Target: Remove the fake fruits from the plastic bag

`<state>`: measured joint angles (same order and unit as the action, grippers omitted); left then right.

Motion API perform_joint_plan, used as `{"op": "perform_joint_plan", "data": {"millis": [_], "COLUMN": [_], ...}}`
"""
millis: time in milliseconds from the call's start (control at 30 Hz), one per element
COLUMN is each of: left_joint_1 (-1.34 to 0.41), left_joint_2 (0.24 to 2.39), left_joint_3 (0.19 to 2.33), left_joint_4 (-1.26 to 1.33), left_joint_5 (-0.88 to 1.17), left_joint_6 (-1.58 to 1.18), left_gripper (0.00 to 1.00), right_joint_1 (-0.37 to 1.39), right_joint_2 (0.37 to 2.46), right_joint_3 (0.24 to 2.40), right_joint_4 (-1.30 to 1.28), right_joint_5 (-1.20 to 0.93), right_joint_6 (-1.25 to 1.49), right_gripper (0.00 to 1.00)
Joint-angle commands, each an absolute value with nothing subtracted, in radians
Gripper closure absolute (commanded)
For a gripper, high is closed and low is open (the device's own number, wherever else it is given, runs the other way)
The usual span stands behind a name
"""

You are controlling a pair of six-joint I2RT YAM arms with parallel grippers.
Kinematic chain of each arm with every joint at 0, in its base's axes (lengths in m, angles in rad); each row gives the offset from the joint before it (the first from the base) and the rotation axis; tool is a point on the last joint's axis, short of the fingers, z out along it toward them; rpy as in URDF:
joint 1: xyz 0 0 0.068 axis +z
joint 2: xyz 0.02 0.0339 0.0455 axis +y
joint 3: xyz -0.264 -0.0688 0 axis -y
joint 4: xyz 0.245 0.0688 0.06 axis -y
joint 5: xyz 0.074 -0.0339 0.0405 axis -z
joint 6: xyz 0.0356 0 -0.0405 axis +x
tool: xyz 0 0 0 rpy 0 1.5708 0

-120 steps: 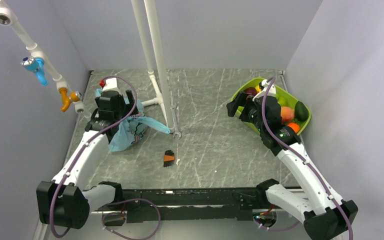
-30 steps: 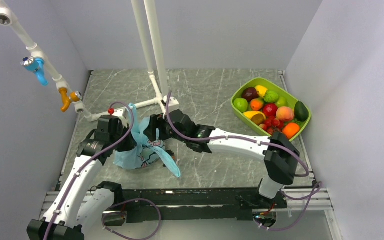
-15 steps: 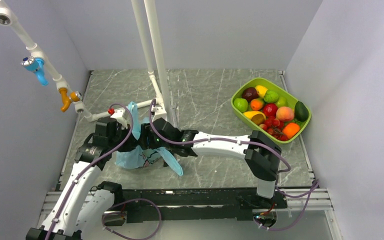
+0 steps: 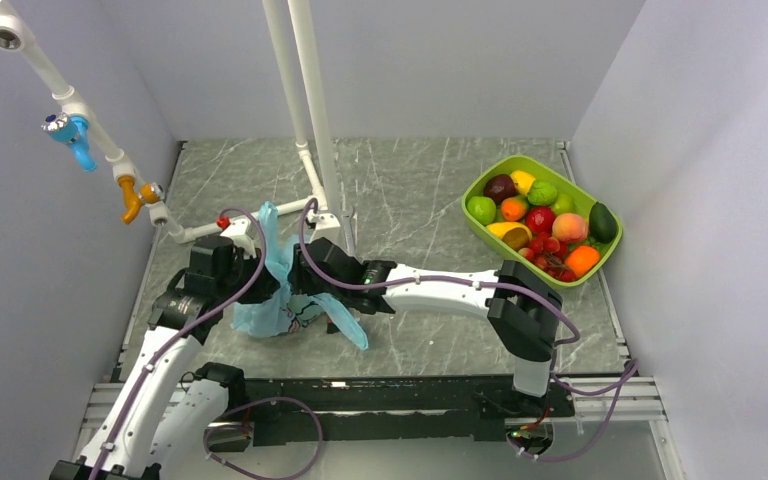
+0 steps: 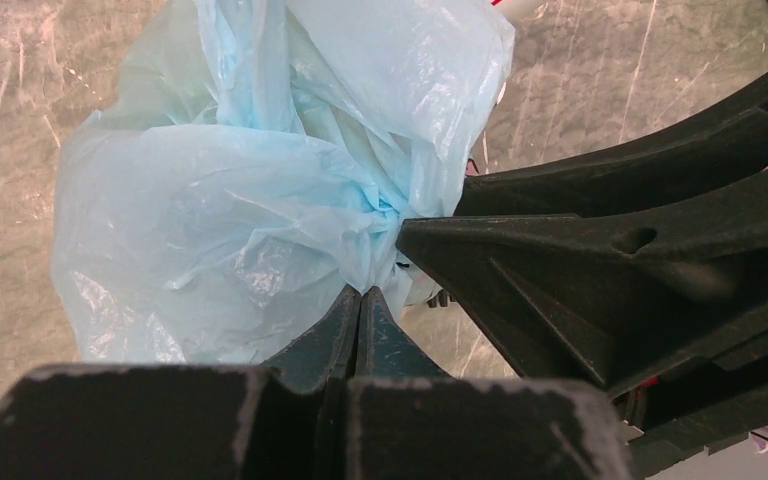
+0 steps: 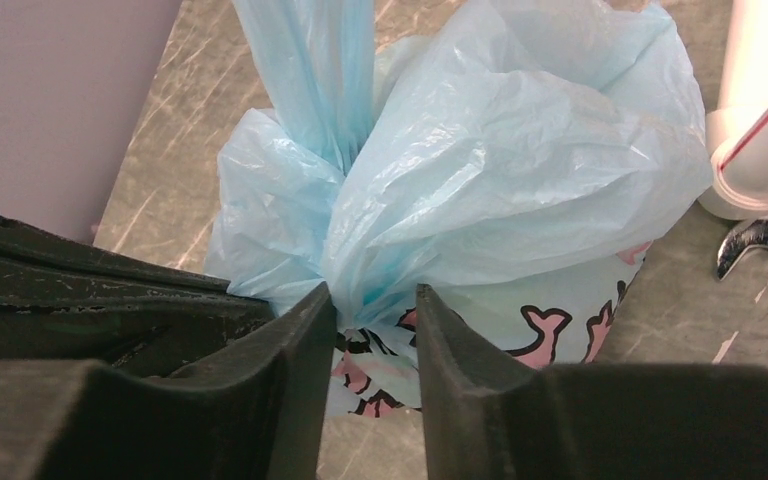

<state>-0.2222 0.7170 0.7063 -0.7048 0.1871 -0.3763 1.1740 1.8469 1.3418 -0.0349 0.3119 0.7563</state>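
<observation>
- My left gripper has its fingers pressed together, pinching a fold of the plastic bag.
- My right gripper is narrowly parted, its tips against the bag's bunched neck. I cannot tell whether it grips any film.
- The bag sits crumpled on the table's left side, between the two grippers and just beside the white pipe stand.
- The fake fruits lie heaped in the lime-green tray, well apart at far right.
</observation>
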Motion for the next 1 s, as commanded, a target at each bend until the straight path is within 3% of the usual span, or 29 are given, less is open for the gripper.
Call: {"op": "perform_joint_plan", "data": {"millis": [0, 233, 433, 600, 833, 900, 967], "left_joint_1": [-0.226, -0.226, -0.226, -0.225, -0.226, -0.225, -0.225], "left_joint_2": [0.702, 0.666, 0.570, 0.476, 0.410, 0.398, 0.389], "left_joint_3": [0.706, 0.717, 0.727, 0.728, 0.710, 0.707, 0.701], "left_joint_4": [-0.674, -0.712, -0.763, -0.789, -0.725, -0.702, -0.675], "left_joint_5": [0.195, 0.075, -0.123, -0.222, -0.076, -0.026, 0.023], "left_joint_6": [-0.373, -0.408, -0.469, -0.509, -0.444, -0.425, -0.408], "left_gripper": [1.00, 1.00, 1.00, 1.00, 1.00, 0.82, 0.57], "right_joint_1": [1.166, 1.142, 1.057, 0.981, 0.973, 0.974, 0.974], "right_joint_2": [1.840, 1.737, 1.582, 1.491, 1.472, 1.473, 1.470], "right_joint_3": [1.351, 1.225, 0.997, 0.872, 0.854, 0.862, 0.865], "right_joint_4": [0.025, 0.059, 0.127, 0.203, 0.274, 0.285, 0.290], "right_joint_5": [0.299, 0.341, 0.331, 0.193, 0.026, -0.007, -0.026], "right_joint_6": [0.731, 0.761, 0.804, 0.768, 0.687, 0.668, 0.664], "right_gripper": [0.70, 1.00, 1.00, 1.00, 1.00, 1.00, 1.00]}}
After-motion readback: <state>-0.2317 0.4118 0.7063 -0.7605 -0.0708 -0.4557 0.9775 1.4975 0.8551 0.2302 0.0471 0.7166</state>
